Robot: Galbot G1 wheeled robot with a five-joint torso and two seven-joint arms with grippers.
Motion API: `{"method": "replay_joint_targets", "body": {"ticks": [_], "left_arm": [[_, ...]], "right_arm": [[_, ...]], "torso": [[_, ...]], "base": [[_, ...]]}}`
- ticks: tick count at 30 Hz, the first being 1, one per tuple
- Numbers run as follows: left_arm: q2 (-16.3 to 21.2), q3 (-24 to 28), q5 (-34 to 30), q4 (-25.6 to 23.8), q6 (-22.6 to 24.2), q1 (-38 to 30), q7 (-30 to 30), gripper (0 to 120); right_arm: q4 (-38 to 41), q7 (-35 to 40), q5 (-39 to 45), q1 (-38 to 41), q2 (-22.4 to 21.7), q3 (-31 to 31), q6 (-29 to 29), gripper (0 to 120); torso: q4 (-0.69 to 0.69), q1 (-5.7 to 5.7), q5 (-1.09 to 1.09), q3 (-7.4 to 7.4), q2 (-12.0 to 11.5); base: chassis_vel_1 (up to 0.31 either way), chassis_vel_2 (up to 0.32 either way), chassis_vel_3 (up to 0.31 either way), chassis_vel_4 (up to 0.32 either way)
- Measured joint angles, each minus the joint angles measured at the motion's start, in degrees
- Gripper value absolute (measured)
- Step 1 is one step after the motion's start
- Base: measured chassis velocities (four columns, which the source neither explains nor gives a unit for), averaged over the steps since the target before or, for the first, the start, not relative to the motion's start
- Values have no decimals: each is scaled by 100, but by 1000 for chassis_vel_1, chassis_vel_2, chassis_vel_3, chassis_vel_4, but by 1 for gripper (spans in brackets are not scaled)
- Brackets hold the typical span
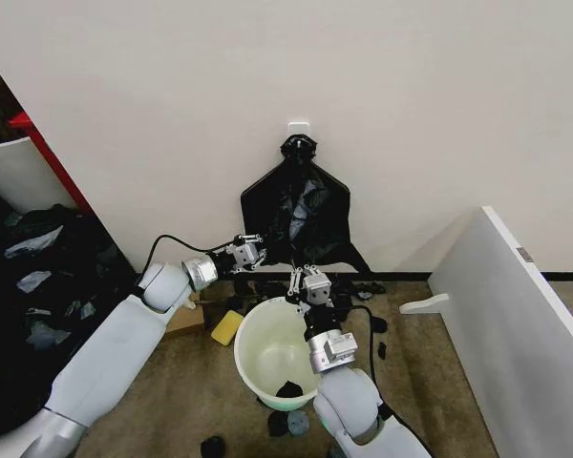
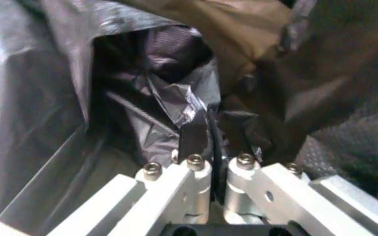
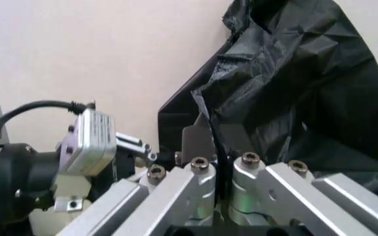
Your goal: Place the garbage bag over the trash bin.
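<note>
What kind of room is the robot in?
Probably a bare indoor test corner, not a real home: a plain white wall, brown carpet, a white trash bin, and black bags hung from a wall hook.

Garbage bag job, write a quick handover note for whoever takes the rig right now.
Left gripper: jaws shut on the garbage bag, at the lower edge of the black plastic hanging on the wall.
Right gripper: jaws shut on the same bag, just above the trash bin.
Bin: on the floor below the bag, open, unlined.
Done: both arms have hold of the bag.
Left: open the bag and pull it over the bin's rim.
</note>
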Motion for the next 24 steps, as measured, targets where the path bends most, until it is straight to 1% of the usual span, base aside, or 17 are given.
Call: {"method": "replay_joint_targets", "body": {"ticks": [2,5,8,9,12,13,15,17,18,19,20,23,24], "left_arm": [[1,1,-77,-29,47,29,-56,0],[41,39,-831,-341,367,310,-569,0],[55,43,-1265,-550,511,543,-971,0],[55,43,-1265,-550,511,543,-971,0],[7,-65,-1940,-969,688,1051,-1648,0],[-13,-139,-2003,-1076,725,1196,-1776,0],[-15,-267,-1876,-1175,733,1385,-1878,0],[42,-319,-1651,-1176,665,1423,-1885,0],[42,-319,-1651,-1176,665,1423,-1885,0],[111,-332,-1530,-1176,618,1411,-1869,0],[178,-330,-1447,-1176,596,1373,-1827,5],[346,-284,-1306,-1173,551,1227,-1652,15],[457,-228,-1232,-1152,527,1109,-1494,22]], "right_arm": [[2,-2,-5,-4,-2,0,4,0],[8,-14,-44,-27,-12,11,53,0],[8,-14,-47,-42,-22,23,70,0],[8,-14,-47,-42,-22,23,70,0],[22,6,-29,-69,-87,61,76,0],[37,8,-23,-77,-117,74,76,0],[59,5,-4,-78,-160,80,84,0],[67,-15,0,-81,-159,79,109,0],[67,-15,0,-81,-159,79,109,0],[75,-35,-2,-87,-138,70,124,0],[77,-54,-5,-92,-118,58,139,0],[80,-106,-38,-114,-78,25,183,0],[84,-144,-74,-132,-61,13,209,0]], "torso": [[0,0,0,0,0],[0,0,0,0,0],[1,0,0,0,0],[1,0,0,0,0],[1,-1,0,0,0],[0,-1,0,0,0],[1,-1,0,0,1],[1,0,-1,0,1],[1,0,-1,0,1],[0,0,0,0,1],[1,0,0,0,1],[1,0,0,0,1],[0,0,0,0,1]], "base": [[0,0,0,0],[0,0,0,0],[0,0,0,0],[0,0,0,0],[0,0,0,0],[0,0,0,0],[0,0,0,0],[0,0,0,0],[0,0,0,0],[0,0,0,0],[0,0,0,0],[0,0,0,0],[0,0,0,0]]}}
